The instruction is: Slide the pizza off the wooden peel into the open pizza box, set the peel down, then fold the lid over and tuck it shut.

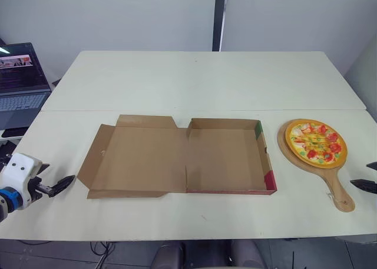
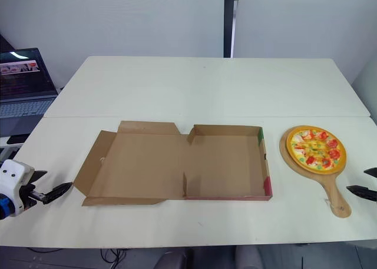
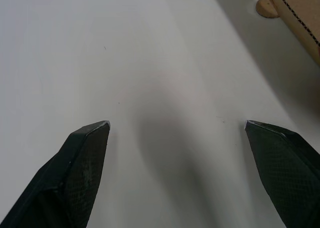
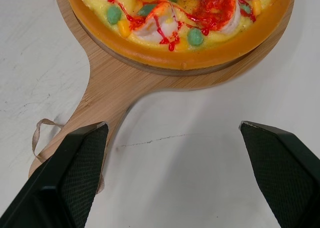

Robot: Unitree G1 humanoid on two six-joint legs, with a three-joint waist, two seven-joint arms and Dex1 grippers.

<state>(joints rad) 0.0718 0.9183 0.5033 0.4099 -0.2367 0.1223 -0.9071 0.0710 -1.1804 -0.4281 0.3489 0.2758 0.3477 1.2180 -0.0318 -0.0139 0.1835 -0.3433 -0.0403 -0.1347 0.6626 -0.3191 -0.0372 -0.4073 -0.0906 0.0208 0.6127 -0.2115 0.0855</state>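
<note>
Pizza [image 1: 316, 142] rests on the wooden peel [image 1: 341, 193], nothing started; your left gripper [image 3: 177, 123] and right gripper [image 4: 172, 124] gape empty. Next, clamp the right onto the handle.

Soft, diffuse light is falling evenly over the pale cream rectangular table [image 1: 194, 80], keeping its top uniformly bright. The flat brown cardboard pizza box [image 1: 224, 154] is casting only a faint, narrow grey shadow beside its walls. The round wooden peel [image 4: 115, 88] is throwing a thin dark line beneath its rim. A dark open laptop's screen [image 1: 20, 69] is glowing at the left edge.
</note>
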